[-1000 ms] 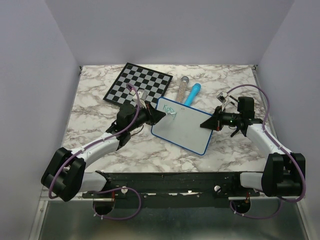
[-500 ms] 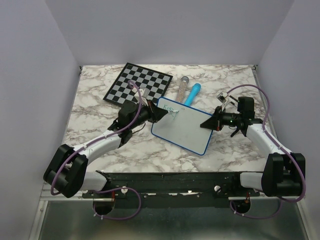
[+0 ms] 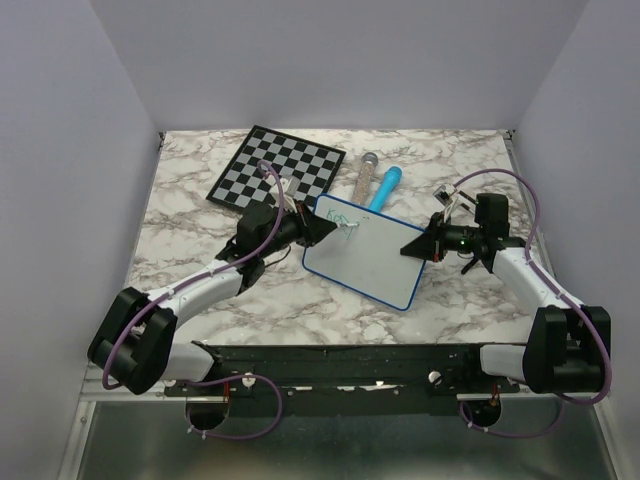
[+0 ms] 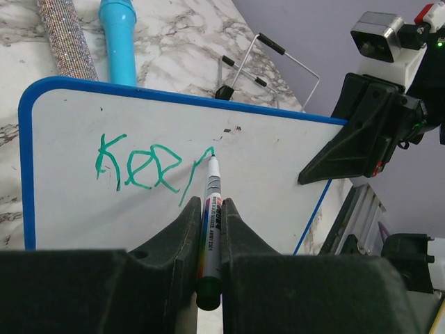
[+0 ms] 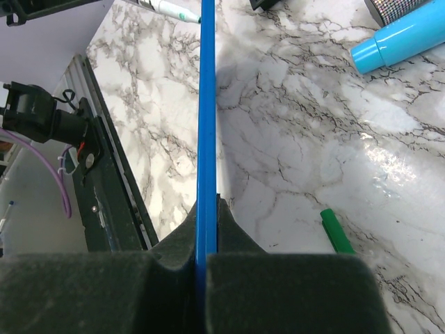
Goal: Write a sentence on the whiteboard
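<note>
sentence (image 4: 149, 172) reads "Kee", on whiteboard (image 4: 278, 177)

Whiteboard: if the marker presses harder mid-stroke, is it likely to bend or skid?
Probably stiff: the whiteboard shows a dead-straight blue rim in the right wrist view. Likely light, since one edge pinch by the right gripper seems to steady it. It could pivot about that grip, as the marker in the left gripper presses far from it and the table looks glossy.

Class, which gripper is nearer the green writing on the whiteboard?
Left. The left gripper holds the marker with its tip at the green writing; the right gripper clamps the opposite edge of the whiteboard, away from the letters.
</note>
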Controlling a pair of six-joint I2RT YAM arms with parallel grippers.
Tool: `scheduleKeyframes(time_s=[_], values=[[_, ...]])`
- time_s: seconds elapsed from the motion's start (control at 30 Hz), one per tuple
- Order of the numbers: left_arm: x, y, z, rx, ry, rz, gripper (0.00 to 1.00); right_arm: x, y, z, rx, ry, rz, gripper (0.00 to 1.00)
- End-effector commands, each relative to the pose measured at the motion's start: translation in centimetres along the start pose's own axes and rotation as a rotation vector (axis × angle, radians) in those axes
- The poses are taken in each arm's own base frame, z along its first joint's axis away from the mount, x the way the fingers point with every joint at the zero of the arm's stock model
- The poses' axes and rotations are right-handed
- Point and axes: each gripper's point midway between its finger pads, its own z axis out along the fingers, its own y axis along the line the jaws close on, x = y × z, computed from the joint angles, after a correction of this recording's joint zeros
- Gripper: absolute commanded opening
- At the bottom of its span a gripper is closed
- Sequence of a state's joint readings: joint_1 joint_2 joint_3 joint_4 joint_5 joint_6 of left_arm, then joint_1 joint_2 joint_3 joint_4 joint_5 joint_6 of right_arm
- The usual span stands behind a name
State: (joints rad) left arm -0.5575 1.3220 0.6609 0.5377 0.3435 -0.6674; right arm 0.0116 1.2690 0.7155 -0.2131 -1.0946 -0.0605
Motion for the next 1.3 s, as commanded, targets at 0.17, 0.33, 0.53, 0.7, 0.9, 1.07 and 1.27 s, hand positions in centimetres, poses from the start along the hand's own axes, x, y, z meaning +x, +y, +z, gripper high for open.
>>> scheduleKeyframes(time_s=[0.17,0.33,0.53,0.7,0.9,1.07,1.27], values=[[2.5,1.1,-0.9,-0.025,0.071,-0.01,0.0,-1.3,0.5,-0.1,-0.009,-0.016,-0.072,0.01],[2.6,2.1,-1.2,-0.075,0.073,0.003,0.0,-1.3,0.6,-0.1,-0.01,-0.015,-0.074,0.01],[2.2,2.7,-1.5,-0.118,0.059,0.023,0.0,-1.4,0.6,-0.2,-0.01,-0.018,-0.074,0.01],[1.2,2.5,-1.6,-0.126,0.028,0.039,0.0,-1.4,0.6,-0.2,-0.01,-0.018,-0.074,0.01],[-0.5,1.7,-1.4,-0.11,-0.018,0.059,0.0,-1.4,0.6,-0.2,-0.009,-0.017,-0.076,0.01],[-1.8,-1.0,-1.9,-0.002,-0.053,0.085,0.0,-1.3,0.6,-0.2,-0.009,-0.016,-0.076,0.01],[-4.0,-4.0,-5.1,0.062,-0.141,0.12,0.0,-1.4,0.5,-0.2,-0.006,-0.016,-0.079,0.01]])
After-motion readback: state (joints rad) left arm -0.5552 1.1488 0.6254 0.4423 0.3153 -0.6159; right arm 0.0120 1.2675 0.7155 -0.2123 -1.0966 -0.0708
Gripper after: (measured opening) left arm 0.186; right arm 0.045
